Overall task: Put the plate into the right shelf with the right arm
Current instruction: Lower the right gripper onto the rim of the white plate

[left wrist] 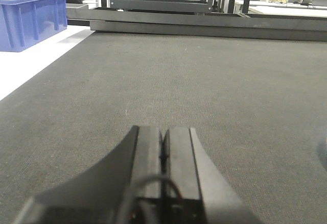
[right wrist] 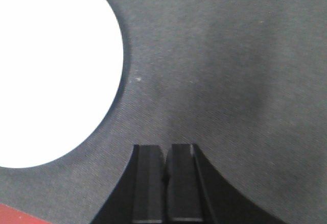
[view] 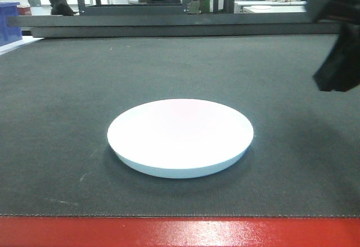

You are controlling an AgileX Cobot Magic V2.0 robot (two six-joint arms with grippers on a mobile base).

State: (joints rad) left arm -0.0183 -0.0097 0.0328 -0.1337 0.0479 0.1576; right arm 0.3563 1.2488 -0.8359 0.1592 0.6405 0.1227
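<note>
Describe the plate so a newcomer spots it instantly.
Start at the dark mat-topped table with the red front edge. Near that edge, about mid-width, lies the plate, left of the shut right pincer. It is the only white, round, glossy thing on the mat; the blue bin sits off it, far left.

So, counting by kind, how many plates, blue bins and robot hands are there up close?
Plates: 1, the white plate on the dark mat.
Blue bins: 1, the blue bin off the mat's left edge.
Robot hands: 2, the left hand and the right hand, both closed and empty.
Total: 4
</note>
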